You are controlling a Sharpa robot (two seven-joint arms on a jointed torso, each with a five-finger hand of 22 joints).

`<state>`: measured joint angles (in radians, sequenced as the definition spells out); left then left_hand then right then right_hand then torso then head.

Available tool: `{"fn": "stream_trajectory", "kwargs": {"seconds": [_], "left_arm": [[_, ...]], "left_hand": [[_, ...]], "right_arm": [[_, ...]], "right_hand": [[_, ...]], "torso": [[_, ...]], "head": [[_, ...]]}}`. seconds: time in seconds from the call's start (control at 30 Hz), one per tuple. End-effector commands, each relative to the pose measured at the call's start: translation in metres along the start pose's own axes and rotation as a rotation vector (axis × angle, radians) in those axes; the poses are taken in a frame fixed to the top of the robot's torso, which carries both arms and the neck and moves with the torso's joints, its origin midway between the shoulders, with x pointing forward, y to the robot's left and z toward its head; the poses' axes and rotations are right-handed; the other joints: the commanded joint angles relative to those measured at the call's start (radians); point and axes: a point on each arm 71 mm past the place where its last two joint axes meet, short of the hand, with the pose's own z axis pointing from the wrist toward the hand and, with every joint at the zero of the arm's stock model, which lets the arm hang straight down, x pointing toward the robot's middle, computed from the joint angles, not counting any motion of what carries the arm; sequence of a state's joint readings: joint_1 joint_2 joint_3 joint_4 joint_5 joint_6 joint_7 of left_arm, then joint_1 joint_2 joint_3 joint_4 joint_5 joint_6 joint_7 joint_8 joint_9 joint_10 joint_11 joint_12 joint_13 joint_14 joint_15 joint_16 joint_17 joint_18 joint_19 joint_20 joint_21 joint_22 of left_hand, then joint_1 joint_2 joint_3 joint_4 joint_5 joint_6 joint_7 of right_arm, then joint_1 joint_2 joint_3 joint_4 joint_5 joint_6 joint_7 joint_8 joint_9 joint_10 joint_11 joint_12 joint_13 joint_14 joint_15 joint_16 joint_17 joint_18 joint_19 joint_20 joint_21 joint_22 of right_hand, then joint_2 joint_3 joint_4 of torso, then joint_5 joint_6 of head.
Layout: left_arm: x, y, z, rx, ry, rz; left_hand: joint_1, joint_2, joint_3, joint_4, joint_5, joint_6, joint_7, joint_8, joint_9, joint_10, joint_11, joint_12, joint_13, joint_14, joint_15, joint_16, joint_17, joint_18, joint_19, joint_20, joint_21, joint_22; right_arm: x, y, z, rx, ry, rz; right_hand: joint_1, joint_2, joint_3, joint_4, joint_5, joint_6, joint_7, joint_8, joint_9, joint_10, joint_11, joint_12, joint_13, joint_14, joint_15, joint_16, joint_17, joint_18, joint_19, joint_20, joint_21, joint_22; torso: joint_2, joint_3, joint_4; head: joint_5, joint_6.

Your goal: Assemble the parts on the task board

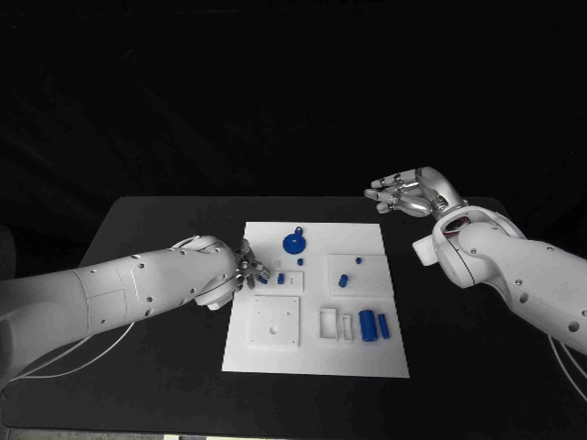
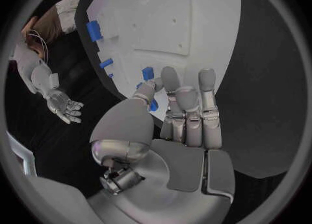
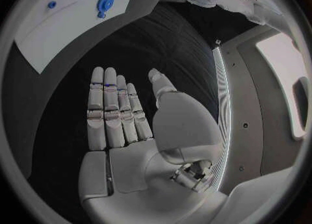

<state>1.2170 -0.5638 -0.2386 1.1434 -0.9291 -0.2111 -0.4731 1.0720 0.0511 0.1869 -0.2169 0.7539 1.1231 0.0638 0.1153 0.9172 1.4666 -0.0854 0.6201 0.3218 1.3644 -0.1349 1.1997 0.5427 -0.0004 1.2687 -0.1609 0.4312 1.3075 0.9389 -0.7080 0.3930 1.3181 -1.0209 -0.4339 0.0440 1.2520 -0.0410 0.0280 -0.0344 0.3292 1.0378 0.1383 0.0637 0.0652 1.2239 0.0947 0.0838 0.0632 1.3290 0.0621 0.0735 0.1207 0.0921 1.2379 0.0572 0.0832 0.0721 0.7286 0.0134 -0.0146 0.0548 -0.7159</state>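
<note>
Black surface [image 1: 161, 367]: carries the white task board [image 1: 274, 357], which lies flat in the middle, between the two arms.
Task board: a white rectangular plate with raised square blocks and slotted frames; small blue parts lie scattered on its far and right areas.
Parts: a round blue disc [image 1: 295, 244] near the far edge; two blue cylinders [image 1: 368, 324] lying side by side at the right; smaller blue bits around the middle.
Left hand [image 1: 248, 271]: at the board's left edge, fingers curled over a small blue part [image 2: 147, 73]; whether it grips the part, I cannot tell.
Right hand [image 1: 407, 194]: raised past the board's far right corner, well apart from it, fingers close together and partly curled, holding nothing.
Right wrist view: the disc and a flat, bare palm [image 3: 133, 151].
</note>
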Motion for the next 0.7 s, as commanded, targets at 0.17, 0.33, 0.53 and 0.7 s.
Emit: {"fn": "stream_trajectory", "kwargs": {"seconds": [0.17,0.33,0.53,0.7], "left_arm": [[0.0042,-0.0002,0.0011,-0.007,0.031,0.024],[0.0054,-0.0018,0.0015,-0.008,0.038,0.029],[0.0061,-0.0033,0.0019,-0.007,0.041,0.034],[0.0065,-0.0041,0.0018,-0.003,0.044,0.043]], "left_hand": [[-0.001,0.011,0.044,-0.05,0.005,0.088,-0.079,0.004,-0.002,0.044,-0.005,0.002,0.002,0.0,-0.008,-0.005,0.004,0.011,0.003,0.0,0.006,0.019],[-0.004,0.011,0.041,-0.047,-0.002,0.093,-0.081,0.006,-0.003,0.045,-0.005,0.004,0.003,0.0,-0.007,-0.004,0.005,0.011,0.002,0.001,0.006,0.019],[-0.008,0.009,0.036,-0.041,-0.007,0.106,-0.086,0.011,-0.003,0.046,-0.006,0.011,0.006,0.004,-0.007,-0.002,0.007,0.011,0.005,0.002,0.006,0.018],[-0.009,0.001,0.03,-0.034,-0.009,0.123,-0.091,0.023,0.006,0.047,-0.003,0.032,0.008,0.012,-0.007,-0.002,0.011,0.012,0.009,0.003,0.005,0.018]], "right_arm": [[0.0005,0.0002,-0.0003,-0.009,0.013,-0.001],[0.0006,0.0002,-0.0003,-0.009,0.013,-0.001],[0.0005,0.0002,-0.0004,-0.008,0.013,-0.001],[0.0005,0.0002,-0.0004,-0.008,0.013,-0.001]], "right_hand": [[-0.008,-0.004,-0.001,-0.002,0.004,-0.004,0.0,-0.001,-0.001,-0.004,-0.003,-0.004,-0.001,-0.008,0.002,-0.003,-0.002,-0.003,-0.005,-0.001,-0.003,-0.001],[-0.008,-0.004,-0.001,-0.002,0.004,-0.004,0.0,-0.001,-0.001,-0.004,-0.003,-0.004,-0.001,-0.008,0.002,-0.003,-0.002,-0.003,-0.005,-0.001,-0.003,-0.001],[-0.008,-0.004,-0.001,-0.002,0.004,-0.004,0.0,-0.001,-0.001,-0.004,-0.003,-0.004,-0.001,-0.008,0.002,-0.003,-0.002,-0.003,-0.005,-0.001,-0.003,-0.001],[-0.008,-0.004,-0.001,-0.002,0.004,-0.004,0.0,-0.001,-0.001,-0.004,-0.003,-0.004,-0.001,-0.008,0.002,-0.003,-0.002,-0.003,-0.005,-0.001,-0.003,-0.001]], "torso": [[0.001,0.0005,-0.0006],[0.001,0.0008,-0.0012],[0.001,0.0011,-0.001],[0.0,0.001,-0.0016]], "head": [[0.001,0.0],[0.001,-0.001],[0.0,-0.003],[0.0,-0.004]]}}
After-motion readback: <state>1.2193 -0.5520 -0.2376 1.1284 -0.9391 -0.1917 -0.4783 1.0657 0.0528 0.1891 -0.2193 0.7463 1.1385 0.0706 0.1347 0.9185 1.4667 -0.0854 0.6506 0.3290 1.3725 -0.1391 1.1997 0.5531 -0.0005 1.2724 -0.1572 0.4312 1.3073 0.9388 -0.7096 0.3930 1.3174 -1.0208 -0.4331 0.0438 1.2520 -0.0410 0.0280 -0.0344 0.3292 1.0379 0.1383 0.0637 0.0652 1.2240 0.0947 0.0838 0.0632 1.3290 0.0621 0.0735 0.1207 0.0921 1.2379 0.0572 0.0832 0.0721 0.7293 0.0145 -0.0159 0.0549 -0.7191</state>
